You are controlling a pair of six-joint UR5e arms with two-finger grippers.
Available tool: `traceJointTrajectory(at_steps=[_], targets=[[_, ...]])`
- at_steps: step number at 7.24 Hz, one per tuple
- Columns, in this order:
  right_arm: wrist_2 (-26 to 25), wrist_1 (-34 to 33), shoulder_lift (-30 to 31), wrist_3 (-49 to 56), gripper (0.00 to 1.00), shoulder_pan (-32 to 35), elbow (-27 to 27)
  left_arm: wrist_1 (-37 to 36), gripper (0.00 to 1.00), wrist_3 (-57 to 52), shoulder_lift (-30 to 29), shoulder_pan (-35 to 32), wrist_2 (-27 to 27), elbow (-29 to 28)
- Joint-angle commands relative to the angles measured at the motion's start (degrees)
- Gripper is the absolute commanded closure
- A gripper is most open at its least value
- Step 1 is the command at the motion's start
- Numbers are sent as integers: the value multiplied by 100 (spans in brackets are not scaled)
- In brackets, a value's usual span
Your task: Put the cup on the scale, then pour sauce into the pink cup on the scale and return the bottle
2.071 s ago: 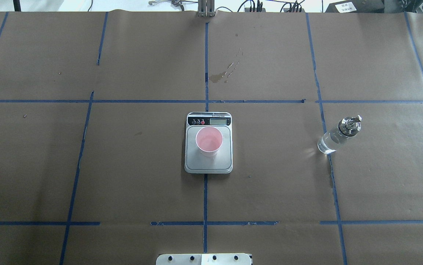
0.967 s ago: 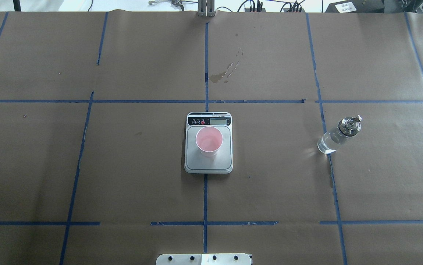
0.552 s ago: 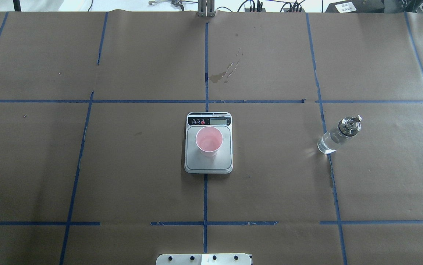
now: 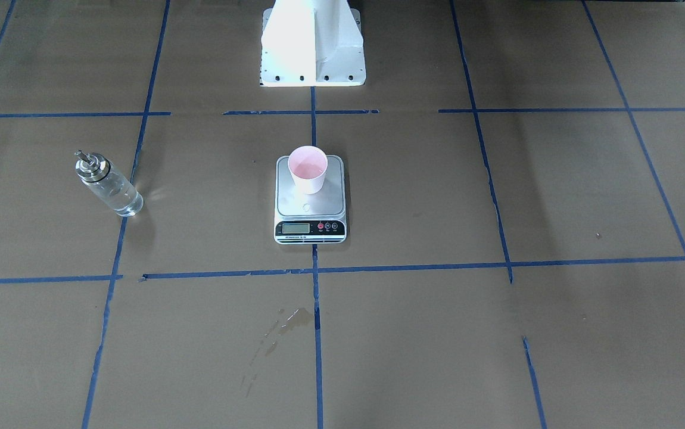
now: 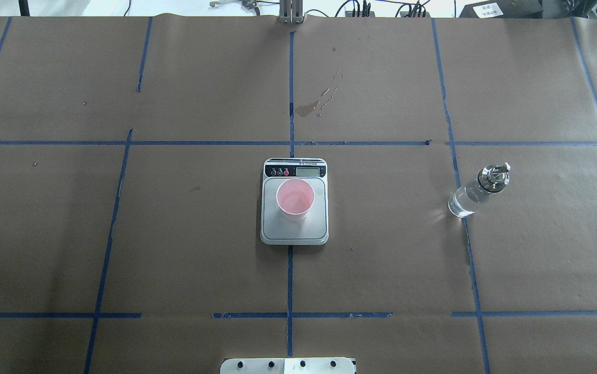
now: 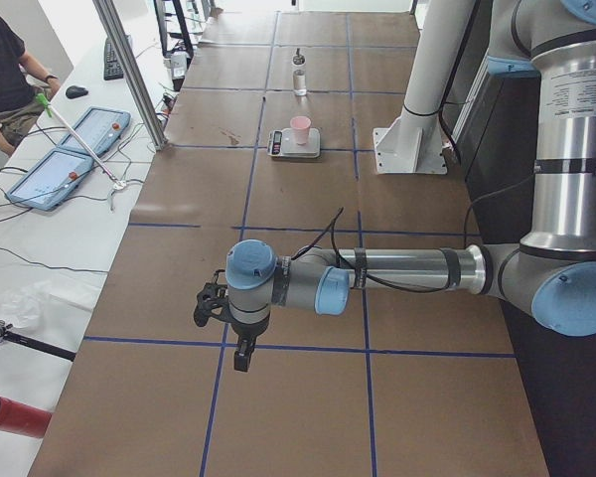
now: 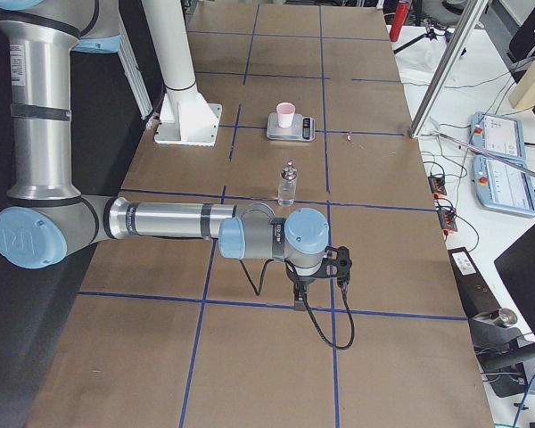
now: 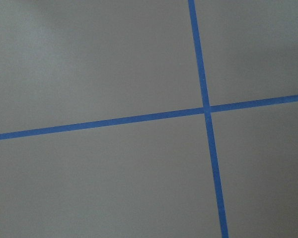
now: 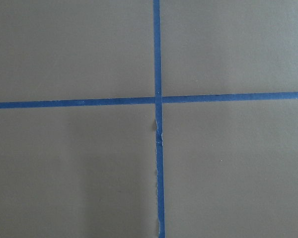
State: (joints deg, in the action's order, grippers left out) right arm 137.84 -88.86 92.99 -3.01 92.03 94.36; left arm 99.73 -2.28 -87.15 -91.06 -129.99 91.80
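Note:
The pink cup stands upright on the steel platform of the scale at the table's middle. The glass bottle stands on the paper on my right side, well apart from the scale, with clear sauce in it. Nothing holds either. My left gripper hangs over the table's left end, far from the cup. My right gripper hangs over the right end, short of the bottle. I cannot tell whether either is open or shut. Both wrist views show only paper and tape.
Brown paper with blue tape lines covers the table. A wet stain lies beyond the scale. My white base stands at the near edge. A person sits beside a side table with tablets.

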Motion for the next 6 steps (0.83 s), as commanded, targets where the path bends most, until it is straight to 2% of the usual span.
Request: traceJointTrajectory(at_steps=[1, 6], targets=[[6, 0, 0, -7, 0, 16, -6, 3, 0, 0, -3, 0, 0, -4], [6, 0, 35, -7, 0, 25, -14, 3, 0, 0, 5, 0, 0, 40]])
